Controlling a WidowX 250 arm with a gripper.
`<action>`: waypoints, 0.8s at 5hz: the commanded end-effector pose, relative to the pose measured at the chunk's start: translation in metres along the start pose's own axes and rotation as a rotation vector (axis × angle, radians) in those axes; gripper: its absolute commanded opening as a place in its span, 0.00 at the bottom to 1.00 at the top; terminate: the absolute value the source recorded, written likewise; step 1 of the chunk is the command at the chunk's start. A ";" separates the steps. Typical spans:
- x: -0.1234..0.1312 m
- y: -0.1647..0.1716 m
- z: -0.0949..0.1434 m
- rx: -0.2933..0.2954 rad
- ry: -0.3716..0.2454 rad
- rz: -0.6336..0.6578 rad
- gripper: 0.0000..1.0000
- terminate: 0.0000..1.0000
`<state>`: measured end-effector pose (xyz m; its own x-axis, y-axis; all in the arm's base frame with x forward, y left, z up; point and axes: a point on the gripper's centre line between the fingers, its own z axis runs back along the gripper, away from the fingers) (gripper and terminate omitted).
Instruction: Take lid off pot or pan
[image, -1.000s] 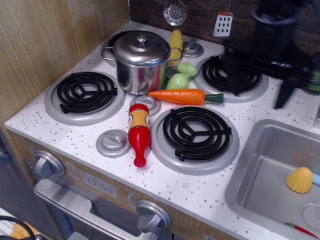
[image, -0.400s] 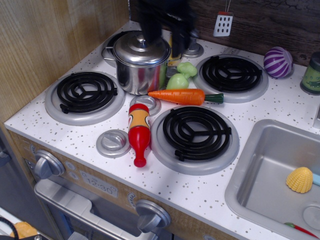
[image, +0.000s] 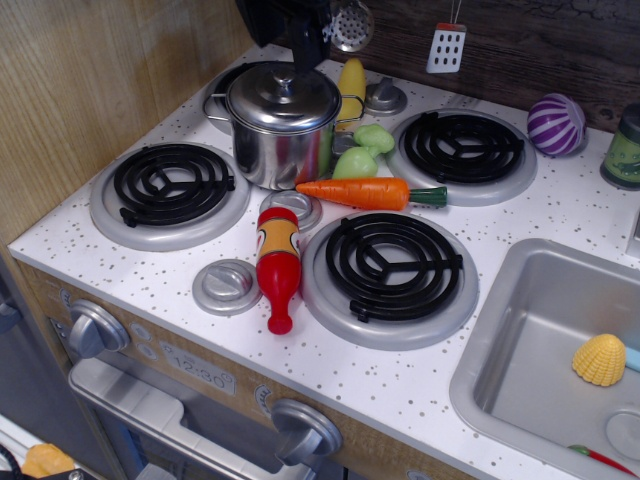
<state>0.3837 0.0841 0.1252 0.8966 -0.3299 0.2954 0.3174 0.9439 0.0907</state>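
Observation:
The shiny steel pot (image: 278, 150) stands just in front of the back left burner with the domed lid (image: 270, 100) seated on it, knob (image: 287, 79) in the centre. My dark gripper (image: 287, 42) hangs at the top edge, just above and behind the knob. One finger (image: 305, 50) reaches down over the lid close beside the knob, and the other is a dark mass to its left. The jaws look apart, and nothing is held between them. The gripper's upper part is cut off by the frame.
A carrot (image: 368, 192), green vegetables (image: 360, 150) and a corn cob (image: 351, 82) lie right of the pot. A ketchup bottle (image: 278, 262) lies in front, between flat grey discs (image: 227, 286). The sink (image: 520, 330) is at the right, and a purple cabbage (image: 555, 124) at the back.
The arm swung from the back right, over the right burner, across to the pot, then shifted a little further left and up above the lid. The lid and pot have not moved.

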 end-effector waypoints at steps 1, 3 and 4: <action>0.008 0.024 0.002 0.005 -0.040 -0.049 1.00 0.00; 0.005 0.018 -0.009 -0.004 -0.035 -0.069 1.00 0.00; 0.003 0.014 -0.014 -0.007 -0.033 -0.084 1.00 0.00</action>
<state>0.3917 0.0950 0.0994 0.8759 -0.3869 0.2882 0.3815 0.9212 0.0773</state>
